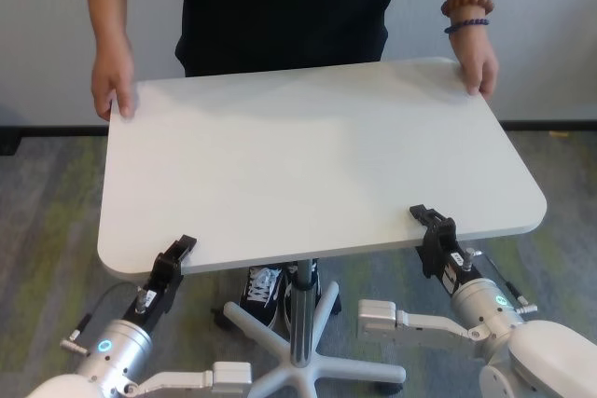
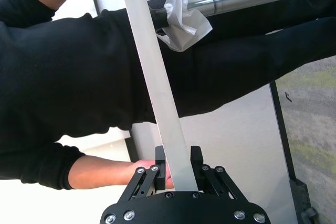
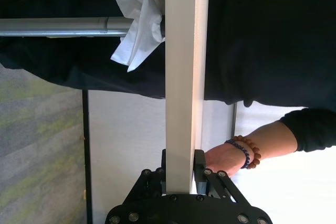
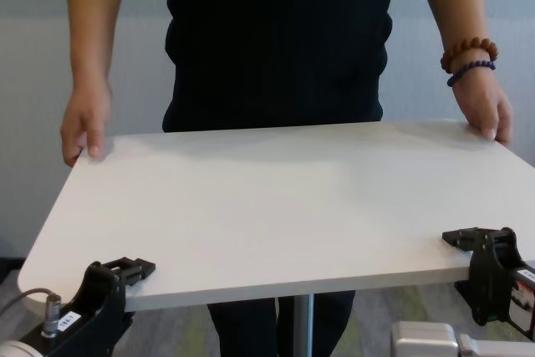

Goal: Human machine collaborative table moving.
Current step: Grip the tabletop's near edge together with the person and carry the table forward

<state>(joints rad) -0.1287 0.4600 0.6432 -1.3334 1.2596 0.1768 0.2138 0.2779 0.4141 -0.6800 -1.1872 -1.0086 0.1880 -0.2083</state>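
Observation:
The white table point(image 1: 317, 165) stands between me and the human point(image 1: 280, 6), who grips its two far corners with both hands; bead bracelets point(image 1: 466, 14) sit on one wrist. My left gripper point(image 1: 177, 253) is shut on the table's near edge at the left; the left wrist view shows its fingers point(image 2: 160, 169) clamped on the thin table edge point(image 2: 157, 87). My right gripper point(image 1: 431, 223) is shut on the near edge at the right, and the right wrist view shows the table edge point(image 3: 181, 77) pinched between its jaws. The silver pole point(image 1: 300, 314) runs down under the top.
The table's white star base point(image 1: 308, 375) with castors stands on grey carpet close to my body. The human's shoes point(image 1: 264, 288) are next to the pole. A white tissue point(image 3: 137, 22) is wrapped where the pole meets the top. A white wall lies behind.

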